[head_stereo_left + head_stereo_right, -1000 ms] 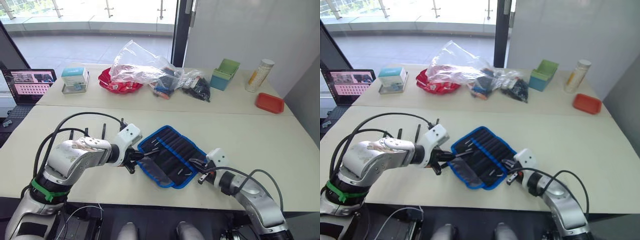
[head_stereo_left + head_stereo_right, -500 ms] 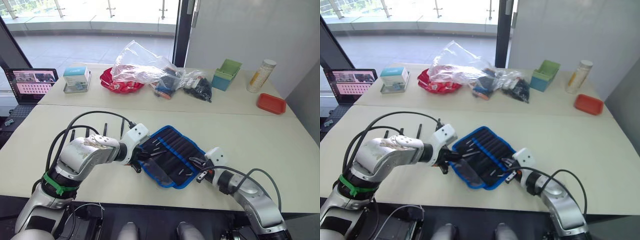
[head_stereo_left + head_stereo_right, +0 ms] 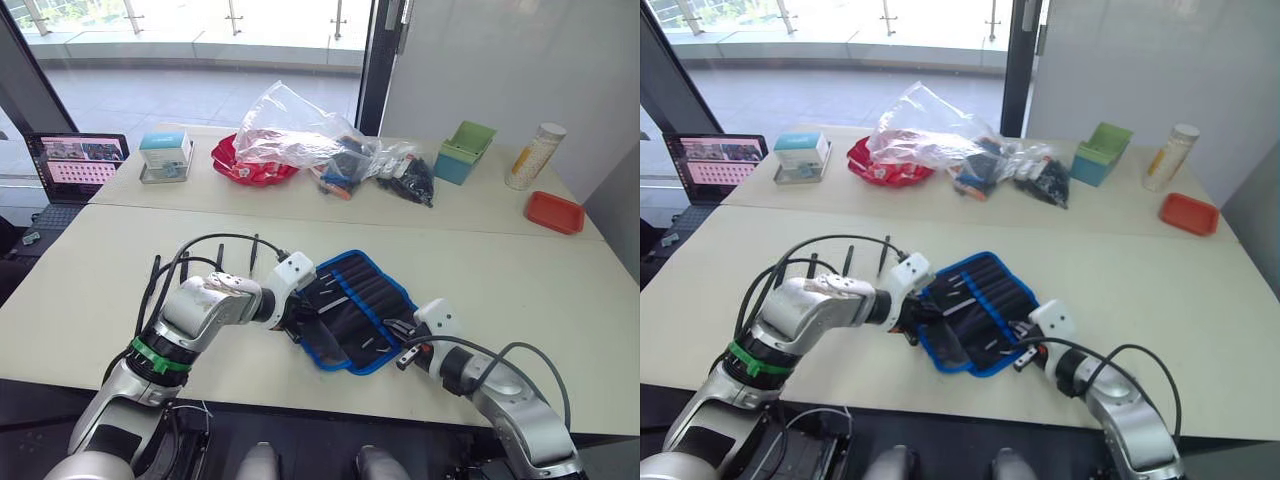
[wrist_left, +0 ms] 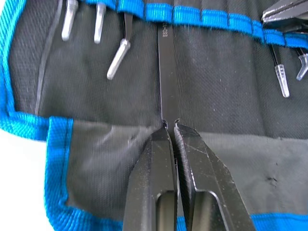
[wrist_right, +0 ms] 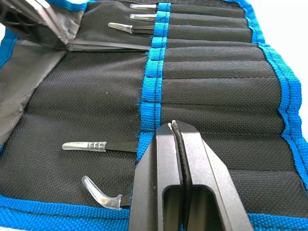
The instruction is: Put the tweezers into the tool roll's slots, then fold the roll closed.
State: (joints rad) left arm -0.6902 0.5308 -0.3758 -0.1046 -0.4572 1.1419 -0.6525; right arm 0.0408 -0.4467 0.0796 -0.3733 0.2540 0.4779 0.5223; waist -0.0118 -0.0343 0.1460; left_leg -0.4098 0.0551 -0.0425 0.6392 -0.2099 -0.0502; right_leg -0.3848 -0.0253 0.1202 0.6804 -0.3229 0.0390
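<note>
Tool roll [image 3: 355, 310] lies open and flat on the near table [image 3: 100, 260], inner face up, blue-edged. Left gripper [image 4: 169, 126] sits over the roll's flap end, fingers [image 4: 154, 163] clamped on one black tweezer [image 4: 166, 77] whose far end runs under the roll's blue band into a slot [image 4: 166, 14]. Other tweezers [image 4: 118, 53] with clear tip caps already sit in slots beside it; two more capped ones [image 5: 103, 147] lie near the roll's opposite edge. Right gripper [image 5: 175, 127] rests at the roll's right end over the band, fingers together, holding nothing visible. Clear plastic bag [image 3: 290, 130] and red bowl [image 3: 245, 170] sit well beyond the roll.
</note>
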